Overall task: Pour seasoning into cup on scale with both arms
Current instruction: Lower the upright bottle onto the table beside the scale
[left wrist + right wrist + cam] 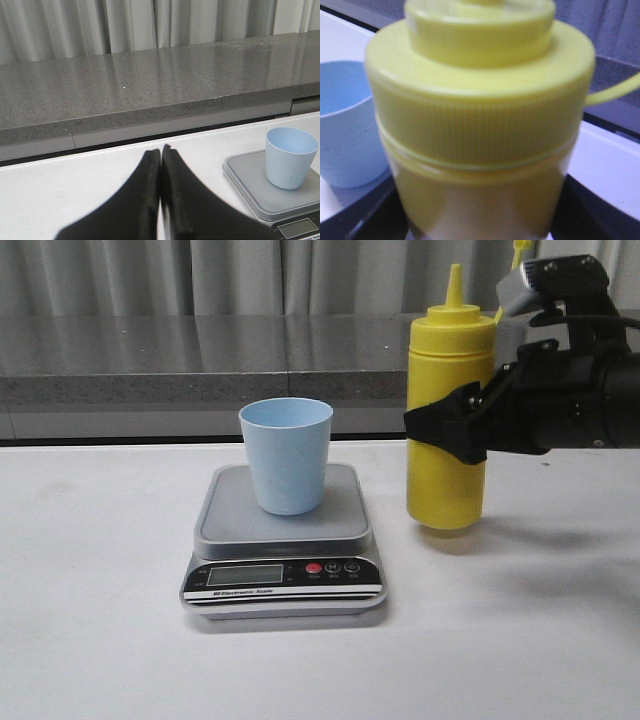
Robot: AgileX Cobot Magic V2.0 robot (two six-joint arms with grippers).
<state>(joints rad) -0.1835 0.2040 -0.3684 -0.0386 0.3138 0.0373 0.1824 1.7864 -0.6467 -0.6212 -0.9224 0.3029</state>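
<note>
From the front view we see the scale [284,545] on the white tabletop [90,640], with the light blue cup [286,455] standing upright on its platform. Just to the right of the scale is the yellow seasoning bottle [449,415], upright and with its base a little above the tabletop, a shadow under it. Our right claw [452,430] grips the bottle around its middle, one black finger crossing the front of it, and the right arm [575,390] comes in from the right edge. The cap strap [519,254] sticks up behind the bottle near the arm.

On the left wrist view our left claw [160,160] has its two black fingers [145,185] pressed together, with nothing between them. It is above the tabletop, well apart from the scale [250,185] and the cup [290,157], which stand to one side.

On the right wrist view the bottle [480,125] fills almost all the picture, blurred, held between the dark fingers [365,220] of the right claw. The cup [345,125] is just beside it, and the thin strap [615,90] goes out on the other side.
</note>
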